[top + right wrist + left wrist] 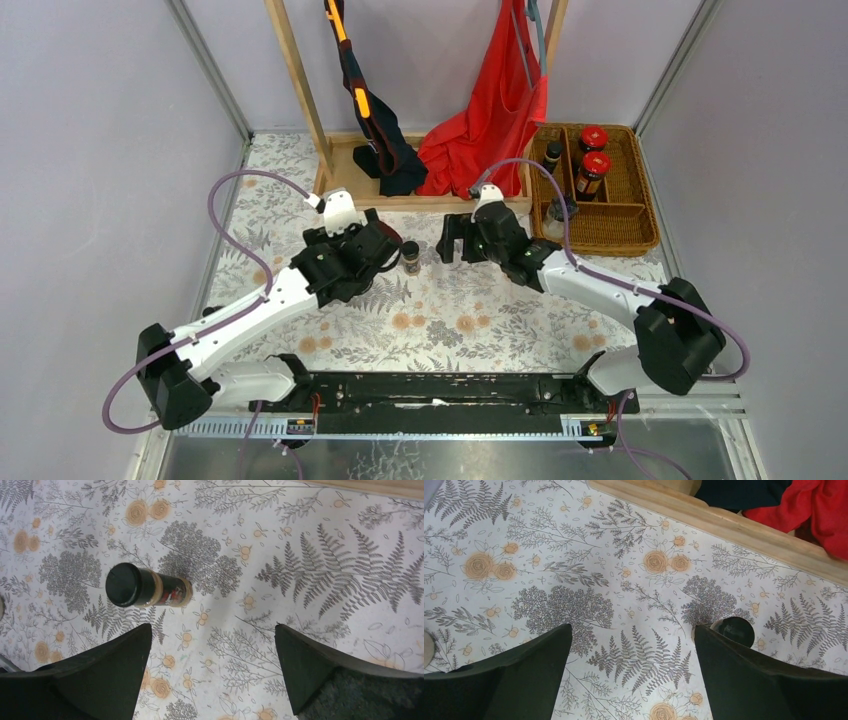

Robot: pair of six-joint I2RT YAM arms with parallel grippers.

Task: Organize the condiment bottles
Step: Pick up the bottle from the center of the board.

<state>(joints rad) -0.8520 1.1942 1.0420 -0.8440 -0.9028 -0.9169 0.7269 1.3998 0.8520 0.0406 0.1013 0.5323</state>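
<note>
Right pincer point(211, 627) wide; bottle point(148, 591) label illegible

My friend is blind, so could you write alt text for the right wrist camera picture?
A small black-capped bottle stands on a fern-and-flower tablecloth, ahead of two dark, wide-open jaws and nearer one of them.

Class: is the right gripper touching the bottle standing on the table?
Apart. The right wrist view shows bare cloth between the bottle and the open right gripper.
</note>
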